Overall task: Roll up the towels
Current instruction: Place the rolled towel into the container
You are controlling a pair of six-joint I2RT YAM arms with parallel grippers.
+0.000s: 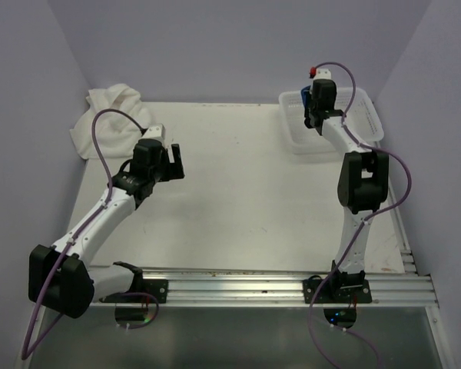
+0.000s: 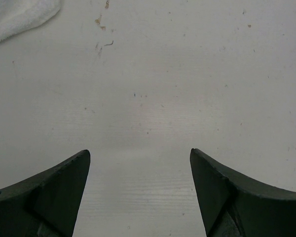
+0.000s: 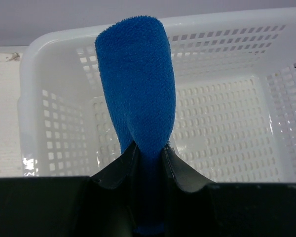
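Note:
The blue towel (image 3: 135, 84) is a tight roll, and my right gripper (image 3: 149, 148) is shut on its lower end, holding it over the inside of the white perforated basket (image 3: 39, 54). From above, a bit of blue towel (image 1: 303, 94) shows beside the right gripper (image 1: 313, 120) at the basket (image 1: 369, 127). The white towel (image 1: 107, 115) lies crumpled in the far left corner of the table; one edge of this white towel (image 2: 17, 17) shows in the left wrist view. My left gripper (image 1: 177, 160) hangs open over bare table to the towel's right, and between the fingers of this gripper (image 2: 139, 154) there is nothing.
The basket stands at the far right of the table against the back wall. Purple walls close the table at the back and both sides. A metal rail (image 1: 253, 284) with both arm bases runs along the near edge.

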